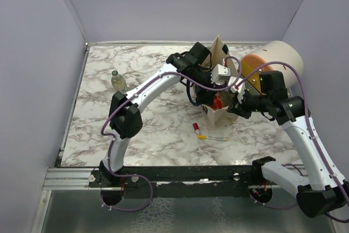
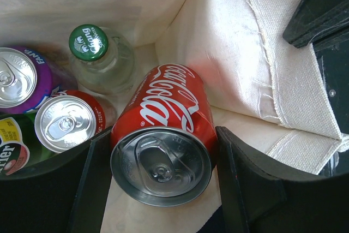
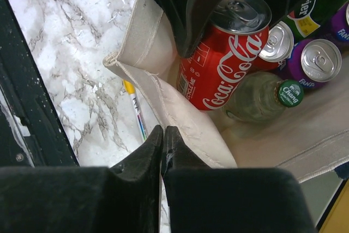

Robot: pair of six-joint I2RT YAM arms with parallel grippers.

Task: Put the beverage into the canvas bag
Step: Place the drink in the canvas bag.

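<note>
On the counter [image 1: 163, 140] the canvas bag [image 2: 245, 58] stood open. In my judgement the task was nearly finished. The beverage in hand, a Coca-Cola can [image 2: 163, 129], was already inside the bag, tilted, with my left pincer [image 2: 163, 181] clamped on its sides. What was left to do was to let it go and lift clear.

My right pincer [image 3: 163, 135] was pressed together at the bag's rim; whether canvas lay between the tips I could not tell.

A cream-and-orange container [image 1: 278, 61] lay just beside the bag, contents not visible.

Bag contents, besides the held can:
- a green bottle [image 2: 11, 145]
- a clear bottle with a green cap [image 2: 101, 58]
- a purple can [image 2: 22, 80]
- a red can [image 2: 65, 124]

One further bottle [image 1: 118, 82] stood outside on the counter, well apart from the bag.
</note>
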